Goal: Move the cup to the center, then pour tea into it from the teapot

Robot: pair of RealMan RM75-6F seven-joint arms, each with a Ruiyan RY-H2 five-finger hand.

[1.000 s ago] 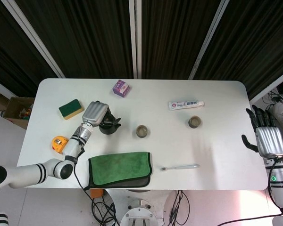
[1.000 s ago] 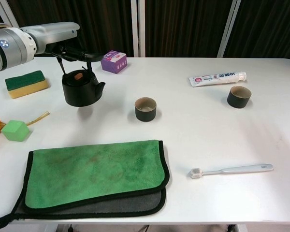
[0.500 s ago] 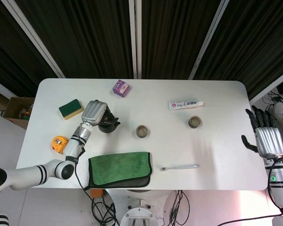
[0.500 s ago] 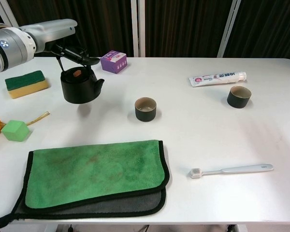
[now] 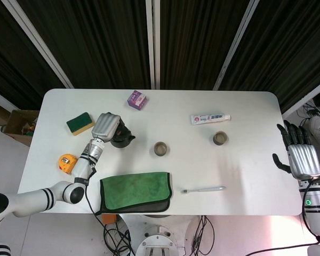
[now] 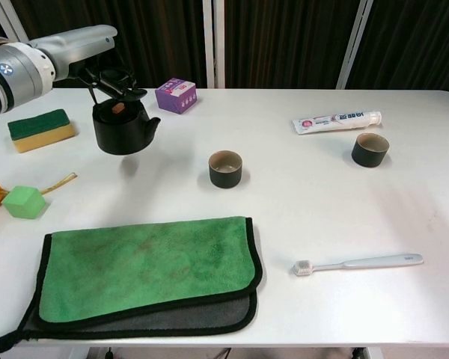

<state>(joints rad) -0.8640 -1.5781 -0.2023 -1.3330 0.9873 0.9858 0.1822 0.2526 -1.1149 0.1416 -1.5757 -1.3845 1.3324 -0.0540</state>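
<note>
My left hand [image 5: 106, 126] [image 6: 90, 46] grips the handle of the black teapot [image 6: 121, 127] [image 5: 121, 137], which hangs a little above the table at the left. Its shadow lies on the table below it. A dark cup [image 6: 225, 168] [image 5: 160, 149] stands near the table's middle, to the right of the teapot. A second dark cup [image 6: 370, 149] [image 5: 220, 138] stands at the right, below the toothpaste tube. My right hand [image 5: 299, 156] hangs open off the table's right edge, holding nothing.
A green cloth [image 6: 146, 269] lies at the front left, a toothbrush [image 6: 359, 262] at the front right. A toothpaste tube [image 6: 335, 120], purple box [image 6: 175, 95], sponge [image 6: 39, 129], green cube [image 6: 23, 202] and yellow tape measure [image 5: 67, 162] also lie on the white table [image 6: 314, 202].
My left hand has lifted the teapot off the table and it now hangs slightly higher. The right hand has not moved.
</note>
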